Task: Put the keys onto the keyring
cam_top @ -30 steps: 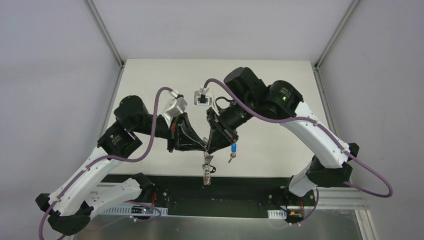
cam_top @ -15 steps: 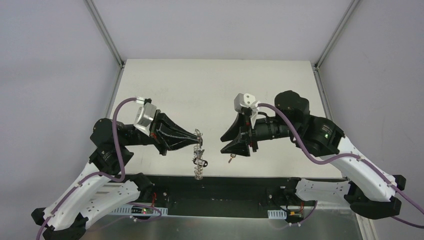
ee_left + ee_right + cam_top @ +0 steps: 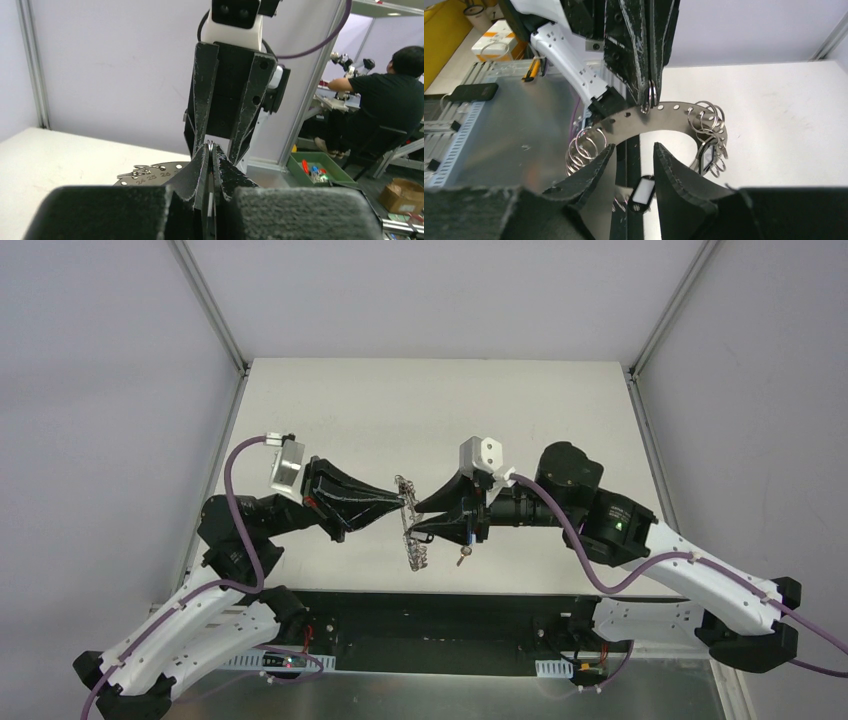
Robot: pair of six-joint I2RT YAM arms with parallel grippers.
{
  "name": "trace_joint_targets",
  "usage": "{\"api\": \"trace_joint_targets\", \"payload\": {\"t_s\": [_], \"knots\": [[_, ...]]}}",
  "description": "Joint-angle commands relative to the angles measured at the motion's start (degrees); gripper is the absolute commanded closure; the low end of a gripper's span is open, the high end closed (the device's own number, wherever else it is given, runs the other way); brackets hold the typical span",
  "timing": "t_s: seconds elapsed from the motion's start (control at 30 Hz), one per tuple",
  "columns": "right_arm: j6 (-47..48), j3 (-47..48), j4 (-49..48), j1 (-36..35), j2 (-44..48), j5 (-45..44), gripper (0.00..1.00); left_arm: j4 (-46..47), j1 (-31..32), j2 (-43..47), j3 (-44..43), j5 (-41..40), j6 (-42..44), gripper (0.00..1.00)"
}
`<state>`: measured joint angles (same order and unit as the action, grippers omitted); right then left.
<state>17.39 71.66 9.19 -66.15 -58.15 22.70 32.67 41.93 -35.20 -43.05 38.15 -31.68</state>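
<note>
Two arms meet above the table (image 3: 350, 410). Top view: my left gripper (image 3: 403, 502) is clamped on the keyring (image 3: 413, 540), which hangs limp from it. My right gripper (image 3: 418, 518) faces it, tips just beside the ring. A key (image 3: 462, 558) lies on the table beneath that gripper. Left wrist view: fingers pressed together on the ring's thin edge. Right wrist view: jaws part-open, the ring's flat band and wire loops (image 3: 706, 117) just beyond, a black-rimmed key head (image 3: 642, 192) showing through the gap.

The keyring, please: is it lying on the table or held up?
Held up: the keyring hangs above the table, its rim clamped in the shut left gripper.
</note>
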Motion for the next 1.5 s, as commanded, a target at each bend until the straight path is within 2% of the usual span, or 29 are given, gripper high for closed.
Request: {"api": "trace_joint_targets", "payload": {"t_s": [0.0, 0.23, 0.67, 1.0, 1.47], "knots": [[2.1, -0.9, -11.4, -1.5, 1.2, -4.4, 0.68, 11.5, 0.0, 1.1, 0.8, -3.1, -3.1, 1.00], [1.7, -1.1, -15.5, -1.9, 0.1, -5.1, 0.73, 13.2, 0.0, 1.5, 1.8, -2.8, -3.4, 1.00], [-0.6, 0.7, -14.0, -2.0, -1.1, -2.0, 0.78, 14.2, 0.0, 2.3, 2.5, -3.5, -3.1, 1.00], [-4.0, 1.1, -16.6, -2.0, -2.4, 0.5, 0.80, 15.8, 0.0, 2.1, 3.4, -4.6, -3.5, 1.00], [-5.9, 1.5, -19.3, -2.0, -3.3, 0.5, 0.88, 16.9, 0.0, 2.0, 4.1, -4.6, -3.7, 1.00]]}}
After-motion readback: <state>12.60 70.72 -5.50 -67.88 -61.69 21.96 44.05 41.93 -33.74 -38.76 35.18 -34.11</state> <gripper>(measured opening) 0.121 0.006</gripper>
